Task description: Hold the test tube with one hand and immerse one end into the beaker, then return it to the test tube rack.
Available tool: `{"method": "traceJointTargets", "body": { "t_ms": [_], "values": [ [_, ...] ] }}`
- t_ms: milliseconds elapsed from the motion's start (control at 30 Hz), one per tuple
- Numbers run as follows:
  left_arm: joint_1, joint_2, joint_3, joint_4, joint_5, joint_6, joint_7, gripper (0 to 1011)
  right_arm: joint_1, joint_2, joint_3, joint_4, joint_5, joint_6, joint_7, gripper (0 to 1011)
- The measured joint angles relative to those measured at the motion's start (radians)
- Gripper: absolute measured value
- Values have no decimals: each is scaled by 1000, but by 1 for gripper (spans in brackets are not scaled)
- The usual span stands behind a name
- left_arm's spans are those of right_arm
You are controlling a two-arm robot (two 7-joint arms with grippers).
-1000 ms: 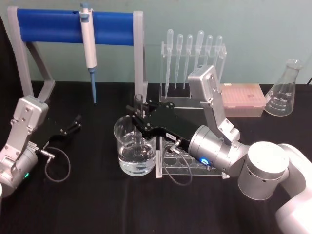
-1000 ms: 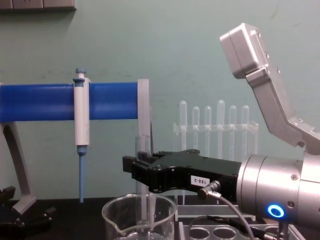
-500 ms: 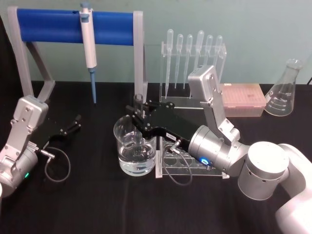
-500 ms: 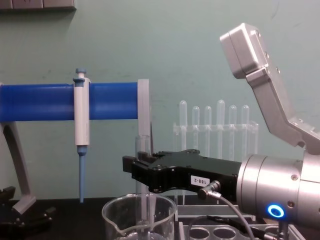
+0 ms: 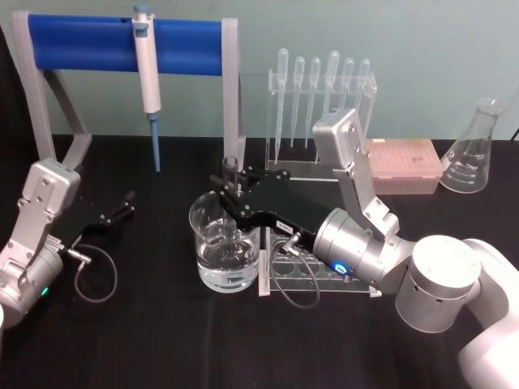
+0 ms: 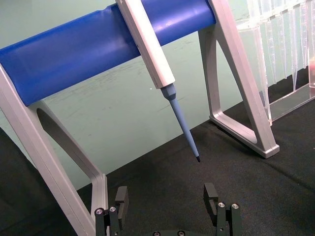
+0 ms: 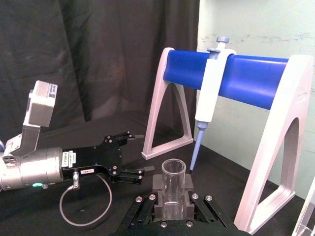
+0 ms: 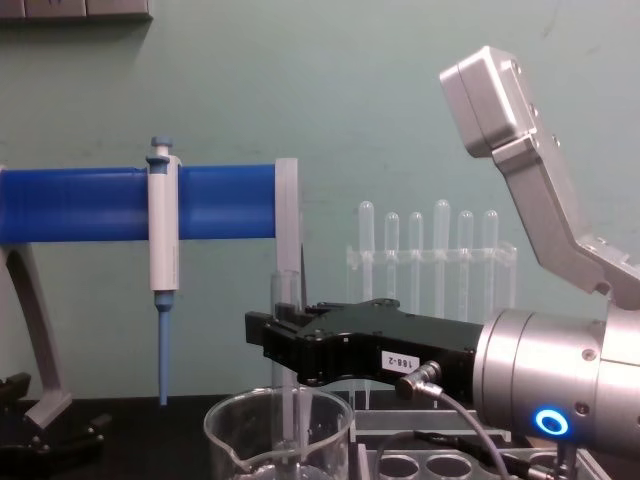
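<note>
The test tube (image 5: 231, 173) stands upright, clear glass with its open rim on top, and my right gripper (image 5: 230, 197) is shut on it around the upper part. From the chest view the tube (image 8: 287, 292) runs down past the gripper (image 8: 277, 342) into the beaker (image 8: 232, 440), its lower end inside the glass. The beaker (image 5: 212, 258) is wide and clear, holds some liquid, and sits at the table's middle. The right wrist view looks down the tube (image 7: 173, 183) between the fingers (image 7: 158, 204). My left gripper (image 5: 122, 207) rests open at the left, away from the beaker.
A white-and-blue pipettor (image 5: 147, 73) hangs on the blue-barred stand (image 5: 81, 40) at the back left. Behind the beaker stands a clear rack of pipettes (image 5: 320, 81). A pink tip box (image 5: 404, 166) and a conical flask (image 5: 473, 150) sit at the back right. A clear tube rack (image 5: 304, 279) lies under my right wrist.
</note>
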Motion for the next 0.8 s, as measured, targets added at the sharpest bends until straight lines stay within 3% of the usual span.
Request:
{"method": "traceJointTargets", "body": {
  "t_ms": [800],
  "values": [
    [0, 0, 0, 0, 0, 0, 0, 1000, 0, 0, 0, 0, 0, 0, 0, 225]
  ]
}}
